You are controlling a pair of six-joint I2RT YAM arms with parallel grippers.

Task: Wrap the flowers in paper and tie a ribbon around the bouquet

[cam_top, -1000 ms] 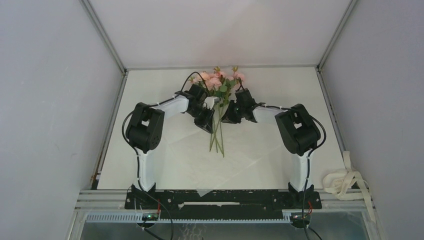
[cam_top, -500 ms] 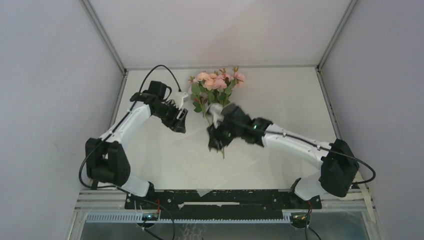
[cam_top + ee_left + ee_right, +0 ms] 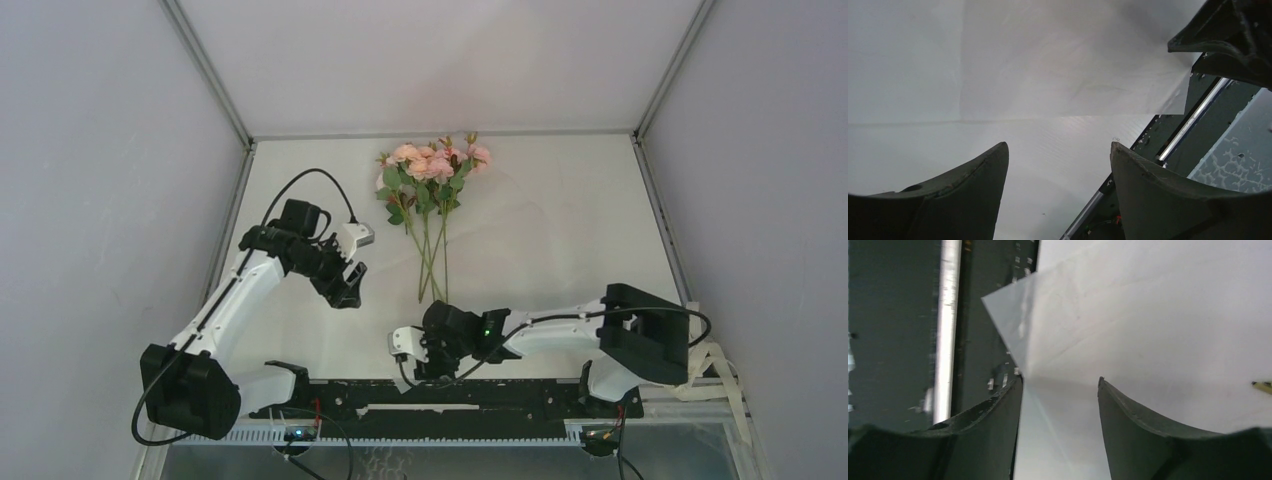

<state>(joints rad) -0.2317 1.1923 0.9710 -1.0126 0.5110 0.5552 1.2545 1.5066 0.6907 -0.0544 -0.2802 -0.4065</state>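
Both my arms have pulled back from the flowers (image 3: 428, 172), which lie on the paper (image 3: 1128, 315) toward the far side. My right gripper (image 3: 1060, 382) gapes at the paper's near corner and my left gripper (image 3: 1059, 148) gapes empty. That corner seems to overhang; snatching it could drag the sheet and scatter the stems.

The flowers (image 3: 428, 195) lie mid-paper (image 3: 510, 290), with open room to their right.

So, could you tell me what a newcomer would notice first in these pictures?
The pale pink flowers stand out first, lying unwrapped at the far middle of the table. Near the front edge, the right tool, open, faces a corner of the paper that juts past the table edge. The cream ribbon lies heaped off the right side.
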